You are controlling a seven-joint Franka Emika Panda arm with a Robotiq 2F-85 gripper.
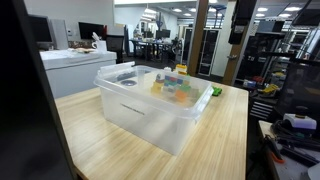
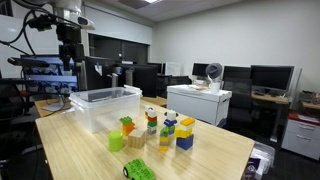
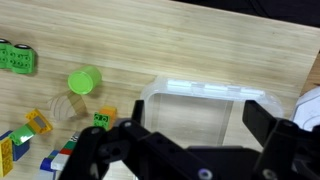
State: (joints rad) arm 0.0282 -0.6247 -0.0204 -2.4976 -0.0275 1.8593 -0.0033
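Observation:
My gripper [image 3: 197, 130] is open and empty, high above a clear plastic bin [image 3: 200, 88] on a wooden table. In an exterior view the gripper [image 2: 68, 55] hangs over the bin's far end [image 2: 100, 112]. The bin [image 1: 150, 115] looks empty. Beside it stand several colourful toy blocks [image 2: 160, 128], also in the wrist view [image 3: 40, 125] and seen past the bin in an exterior view [image 1: 175, 88]. A green cylinder [image 3: 84, 81] [image 2: 117, 142] and a flat green studded toy car [image 3: 17, 57] [image 2: 139, 170] lie nearby.
The wooden table [image 2: 200, 150] [image 1: 225, 130] ends close to the blocks. A white cabinet [image 2: 198, 103] stands behind the table. Desks, monitors [image 2: 270, 78] and chairs fill the office beyond. Cables and tools [image 1: 295, 135] lie off the table's side.

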